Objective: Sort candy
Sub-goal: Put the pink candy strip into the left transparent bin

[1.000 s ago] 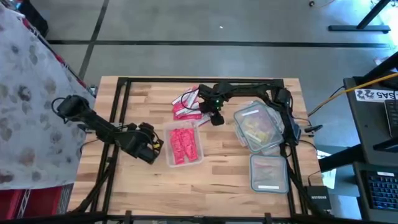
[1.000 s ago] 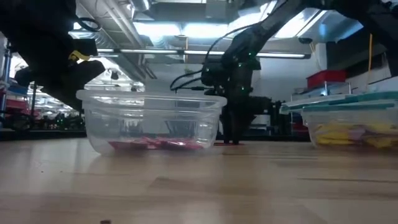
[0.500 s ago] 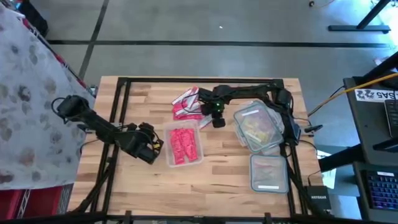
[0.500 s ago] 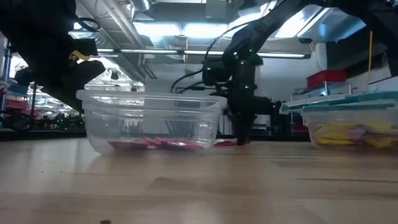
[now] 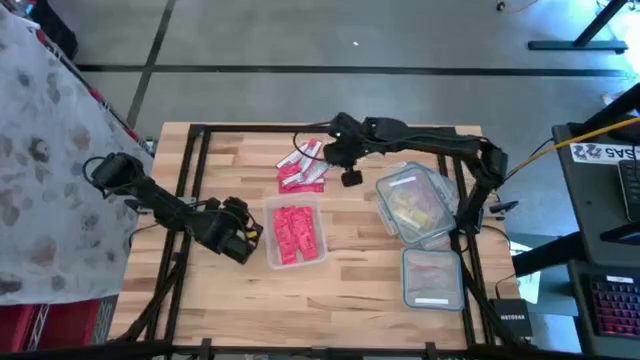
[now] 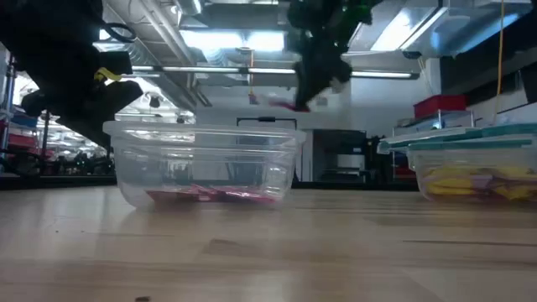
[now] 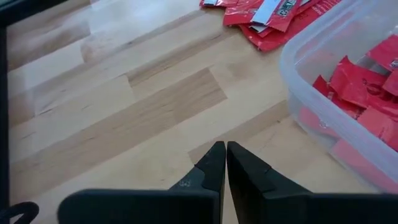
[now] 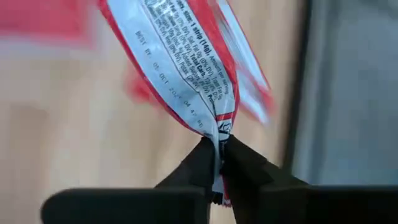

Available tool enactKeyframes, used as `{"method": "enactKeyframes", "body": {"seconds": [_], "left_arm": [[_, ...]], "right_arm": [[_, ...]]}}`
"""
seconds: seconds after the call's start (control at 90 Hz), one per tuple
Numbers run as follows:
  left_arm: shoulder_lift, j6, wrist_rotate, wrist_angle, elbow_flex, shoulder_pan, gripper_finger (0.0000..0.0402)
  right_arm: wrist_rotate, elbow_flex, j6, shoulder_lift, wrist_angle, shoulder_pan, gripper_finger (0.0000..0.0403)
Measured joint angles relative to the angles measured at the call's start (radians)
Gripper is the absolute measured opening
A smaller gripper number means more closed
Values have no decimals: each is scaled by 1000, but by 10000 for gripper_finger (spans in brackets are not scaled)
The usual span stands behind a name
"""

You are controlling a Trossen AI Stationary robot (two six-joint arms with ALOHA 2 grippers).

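Observation:
Red candy lies in a loose pile [image 5: 300, 178] on the table's far middle, and more fills a clear tub [image 5: 296, 235] near the centre. My right gripper [image 5: 328, 150] hangs high above the pile, shut on one red-and-silver candy wrapper [image 8: 186, 68], which also shows in the low view [image 6: 284, 104]. My left gripper [image 5: 243, 236] rests shut and empty just left of the red tub; its fingers [image 7: 225, 158] hover over bare wood. My right gripper pinches the wrapper's crimped end [image 8: 219, 134] between its two fingers. The fingers come from above, slanting down. The candy is lifted clear of the table and sticks out beyond the fingertips [image 6: 312, 94].
A clear tub of yellow candy [image 5: 412, 205] with a teal-rimmed lid stands at the right. A second lidded tub [image 5: 432, 278] sits at the near right. A black frame [image 5: 190, 160] borders the table. Bare wood lies along the near edge.
My right gripper has dropped onto the loose pile, shut on one red candy, then risen well above the table with it and shifted a little toward the far edge. The candy is lifted clear of the pile.

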State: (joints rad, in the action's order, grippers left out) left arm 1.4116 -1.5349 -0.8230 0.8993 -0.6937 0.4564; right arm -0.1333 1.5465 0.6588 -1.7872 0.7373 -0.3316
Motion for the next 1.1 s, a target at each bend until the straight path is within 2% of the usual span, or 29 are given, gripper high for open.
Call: {"method": "enactKeyframes", "body": {"seconds": [0.056,0.111,0.356,0.533,0.656,0.867,1.0,1.1], "left_arm": [[0,0,0,1,0,0,0],[0,-1,0,0,0,0,0],[0,-2,0,-4,0,2,0],[0,-1,0,-12,0,2,0],[0,1,0,-17,0,2,0],[0,6,0,-19,0,2,0],[0,17,0,-21,0,2,0],[0,17,2,-20,0,2,0]], "right_arm": [[-141,-4,29,-6,-55,12,35],[-219,-5,67,-17,-116,32,41],[-223,-5,260,-125,-244,155,46],[-92,-5,486,-185,-227,232,47],[-74,-4,577,-183,-219,262,64],[-31,-3,601,-183,-221,274,146],[163,-4,547,-183,-225,270,191],[274,-2,465,-178,-191,245,203]]}}
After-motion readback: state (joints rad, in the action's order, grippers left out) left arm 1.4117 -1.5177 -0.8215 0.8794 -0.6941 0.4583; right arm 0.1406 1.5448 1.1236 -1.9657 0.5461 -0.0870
